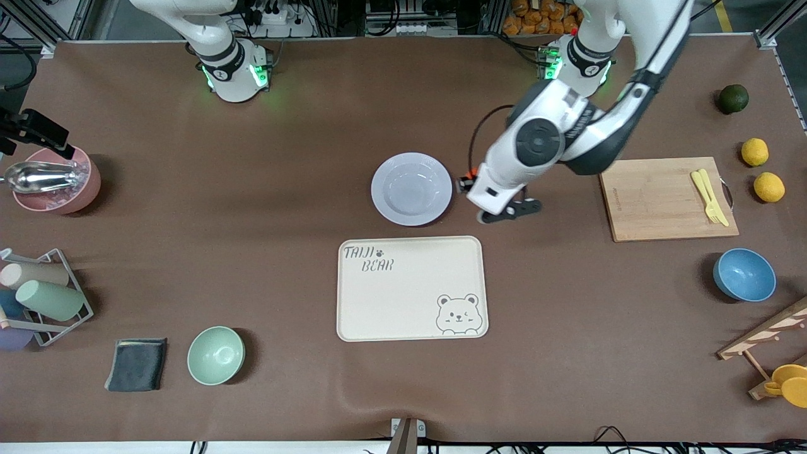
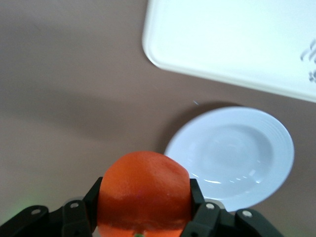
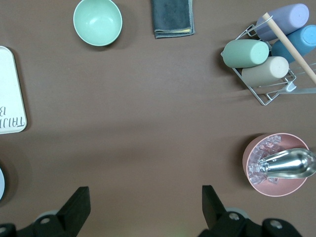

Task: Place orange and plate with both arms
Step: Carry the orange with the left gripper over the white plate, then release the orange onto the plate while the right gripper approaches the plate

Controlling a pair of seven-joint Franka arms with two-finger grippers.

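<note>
My left gripper (image 1: 468,183) is shut on the orange (image 2: 144,190), a round red-orange fruit held between both fingers. It hangs well above the table beside the plate (image 1: 383,195), at the side toward the left arm's end. The plate is a pale lavender-white empty dish and also shows in the left wrist view (image 2: 232,155). In the front view only a sliver of the orange (image 1: 470,171) peeks from under the hand. My right gripper (image 3: 145,205) is open and empty, high over bare table toward the right arm's end; it shows at the far left edge of the front view.
A cream bear-printed tray (image 1: 403,296) lies nearer the camera than the plate. A wooden board (image 1: 656,202) with yellow cutlery, a blue bowl (image 1: 744,274), two lemons and a dark green fruit are at the left arm's end. A mint bowl (image 1: 215,355), grey cloth, cup rack and pink bowl are at the right arm's end.
</note>
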